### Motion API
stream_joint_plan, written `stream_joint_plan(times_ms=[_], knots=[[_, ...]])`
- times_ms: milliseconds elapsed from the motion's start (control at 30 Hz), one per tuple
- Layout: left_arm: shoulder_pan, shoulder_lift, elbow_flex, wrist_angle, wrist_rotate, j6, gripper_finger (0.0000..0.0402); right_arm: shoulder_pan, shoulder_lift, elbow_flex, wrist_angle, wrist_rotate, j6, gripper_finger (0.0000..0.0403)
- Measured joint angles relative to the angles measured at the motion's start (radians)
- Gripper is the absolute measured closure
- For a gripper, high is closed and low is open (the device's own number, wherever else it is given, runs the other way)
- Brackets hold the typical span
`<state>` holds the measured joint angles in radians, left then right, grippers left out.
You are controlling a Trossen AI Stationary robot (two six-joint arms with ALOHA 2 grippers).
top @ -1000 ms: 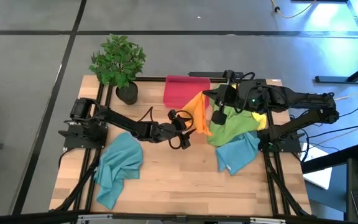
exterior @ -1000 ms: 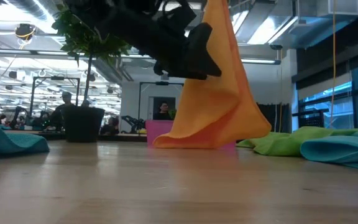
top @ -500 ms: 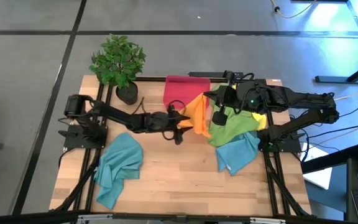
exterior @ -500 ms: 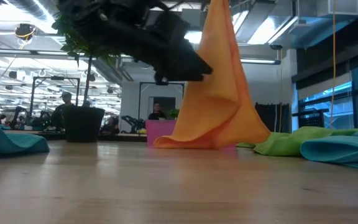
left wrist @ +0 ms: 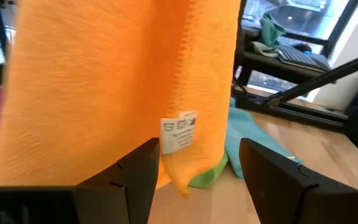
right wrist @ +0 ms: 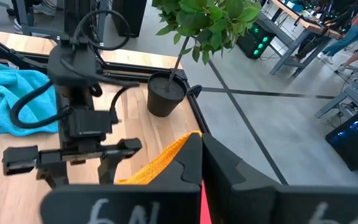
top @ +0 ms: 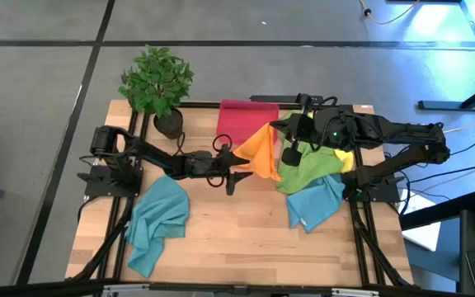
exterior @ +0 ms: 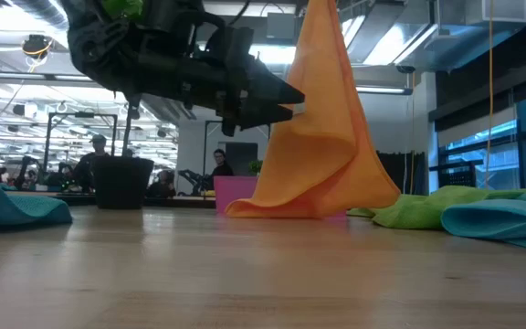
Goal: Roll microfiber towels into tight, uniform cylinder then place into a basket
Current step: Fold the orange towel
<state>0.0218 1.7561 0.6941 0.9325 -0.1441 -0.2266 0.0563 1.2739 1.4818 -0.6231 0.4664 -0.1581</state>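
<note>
Since the earlier frame our left hand has closed in, fingers apart, on the orange towel that the right hand apparently clamps; spreading step, next grip its hanging edge

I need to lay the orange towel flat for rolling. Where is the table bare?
Bare wood lies at the near middle, between the teal towel on the left and the other teal towel. The far side is crowded: basket, orange towel, green towel, both grippers.
</note>
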Motion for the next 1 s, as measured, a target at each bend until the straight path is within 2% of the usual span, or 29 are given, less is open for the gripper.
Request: stream_joint_plan(times_ms=[333, 467, 633, 867, 1000], knots=[[0.045, 0.040, 0.018, -0.003, 0.037, -0.025, 0.0191, 0.000, 0.000, 0.000, 0.000, -0.016, -0.005, 0.0398], [0.037, 0.040, 0.024, 0.009, 0.061, -0.003, 0.0205, 0.000, 0.000, 0.000, 0.000, -0.016, -0.005, 0.0398], [0.020, 0.040, 0.026, -0.012, 0.065, 0.029, 0.0262, 0.000, 0.000, 0.000, -0.001, -0.016, -0.004, 0.0398], [0.007, 0.040, 0.026, -0.011, 0.068, 0.052, 0.0386, 0.000, 0.000, 0.000, -0.002, -0.016, -0.004, 0.0398], [0.008, -0.023, 0.025, -0.057, 0.085, 0.062, 0.0398, 0.000, 0.000, 0.000, -0.002, -0.015, -0.011, 0.0398]])
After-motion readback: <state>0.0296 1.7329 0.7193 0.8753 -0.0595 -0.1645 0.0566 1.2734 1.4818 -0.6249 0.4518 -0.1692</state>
